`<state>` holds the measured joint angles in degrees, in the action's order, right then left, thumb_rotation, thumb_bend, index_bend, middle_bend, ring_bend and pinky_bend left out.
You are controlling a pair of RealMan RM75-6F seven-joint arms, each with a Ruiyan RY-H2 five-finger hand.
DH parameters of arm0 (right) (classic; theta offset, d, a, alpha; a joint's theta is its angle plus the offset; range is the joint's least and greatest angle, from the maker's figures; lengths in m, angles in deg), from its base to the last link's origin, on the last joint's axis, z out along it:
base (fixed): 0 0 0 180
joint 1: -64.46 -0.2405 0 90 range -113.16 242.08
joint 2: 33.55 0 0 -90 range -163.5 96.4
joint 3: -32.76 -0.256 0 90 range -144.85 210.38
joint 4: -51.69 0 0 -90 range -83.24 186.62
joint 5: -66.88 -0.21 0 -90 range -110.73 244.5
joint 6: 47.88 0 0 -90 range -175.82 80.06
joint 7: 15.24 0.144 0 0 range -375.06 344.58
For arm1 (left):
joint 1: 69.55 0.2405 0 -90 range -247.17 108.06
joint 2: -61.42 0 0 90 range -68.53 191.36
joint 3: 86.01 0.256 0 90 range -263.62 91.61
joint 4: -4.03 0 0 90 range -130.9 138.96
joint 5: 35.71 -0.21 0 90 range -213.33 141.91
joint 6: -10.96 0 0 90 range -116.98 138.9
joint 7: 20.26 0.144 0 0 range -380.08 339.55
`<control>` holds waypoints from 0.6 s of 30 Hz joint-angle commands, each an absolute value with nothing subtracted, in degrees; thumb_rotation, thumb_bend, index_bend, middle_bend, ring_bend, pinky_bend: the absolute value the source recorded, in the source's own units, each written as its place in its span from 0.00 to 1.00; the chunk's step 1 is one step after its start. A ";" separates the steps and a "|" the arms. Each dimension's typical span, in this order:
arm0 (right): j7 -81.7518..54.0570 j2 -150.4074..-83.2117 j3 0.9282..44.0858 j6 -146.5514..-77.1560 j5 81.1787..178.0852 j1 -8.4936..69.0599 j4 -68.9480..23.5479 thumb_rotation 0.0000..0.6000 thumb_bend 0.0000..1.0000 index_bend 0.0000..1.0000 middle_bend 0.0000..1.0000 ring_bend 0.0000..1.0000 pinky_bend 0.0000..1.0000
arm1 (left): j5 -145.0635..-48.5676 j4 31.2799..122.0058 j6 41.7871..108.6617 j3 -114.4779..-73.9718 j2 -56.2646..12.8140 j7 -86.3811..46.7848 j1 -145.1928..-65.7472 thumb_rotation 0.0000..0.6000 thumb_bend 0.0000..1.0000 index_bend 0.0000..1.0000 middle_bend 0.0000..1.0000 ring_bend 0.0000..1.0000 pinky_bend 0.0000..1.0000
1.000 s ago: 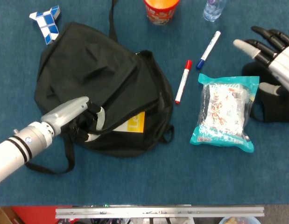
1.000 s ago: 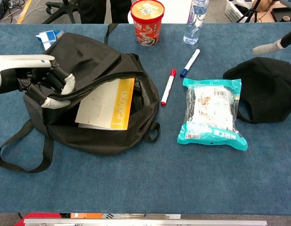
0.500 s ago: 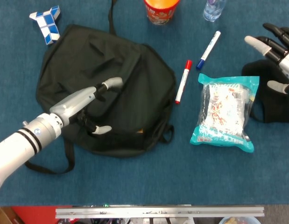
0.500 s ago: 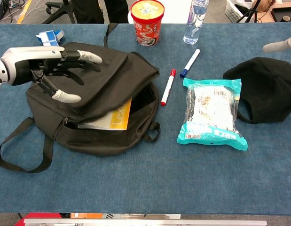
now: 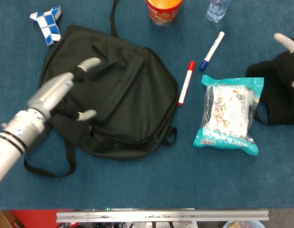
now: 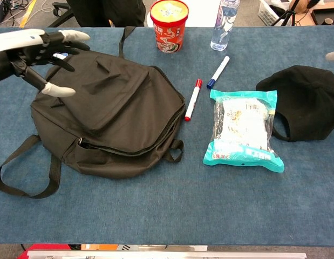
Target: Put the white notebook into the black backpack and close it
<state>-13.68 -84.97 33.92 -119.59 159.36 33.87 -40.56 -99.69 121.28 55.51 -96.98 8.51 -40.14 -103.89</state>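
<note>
Left hand (image 6: 40,48) is being held above the backpack's (image 6: 110,116) upper left corner — fingers spread, nothing gripped. The backpack is lying flat on the table (image 6: 172,216), flap down over its mouth; the notebook is not being seen in either view and is judged to be inside. Whether the zip is being drawn shut cannot be told: a dark seam is showing along the front edge in the chest view. Insertion is being counted as done; closing, at best, as partly done.

Compared with a second ago: the flap, then being held up with the yellow-edged notebook exposed, is now down, and the left hand is being lifted off to the left.

Further right, two markers (image 6: 192,100), a snack pack (image 6: 244,132) and a black cap (image 6: 301,102) are lying untouched. Right hand (image 5: 288,47) — only fingertips are showing at the frame edge, over the cap; its state cannot be told.
</note>
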 commanded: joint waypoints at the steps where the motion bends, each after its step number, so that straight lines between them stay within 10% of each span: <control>1: -15.10 -82.78 34.29 -119.16 155.92 36.67 -42.66 1.00 0.18 0.19 0.33 0.16 0.31 | -104.13 117.06 66.13 -94.39 6.75 -34.48 -98.14 1.00 0.21 0.00 0.11 0.07 0.19; 18: -12.65 -86.61 36.55 -135.00 155.69 53.27 -35.05 1.00 0.25 0.30 0.40 0.23 0.36 | -116.97 100.12 95.07 -88.99 -0.15 -25.44 -82.11 1.00 0.21 0.25 0.21 0.15 0.29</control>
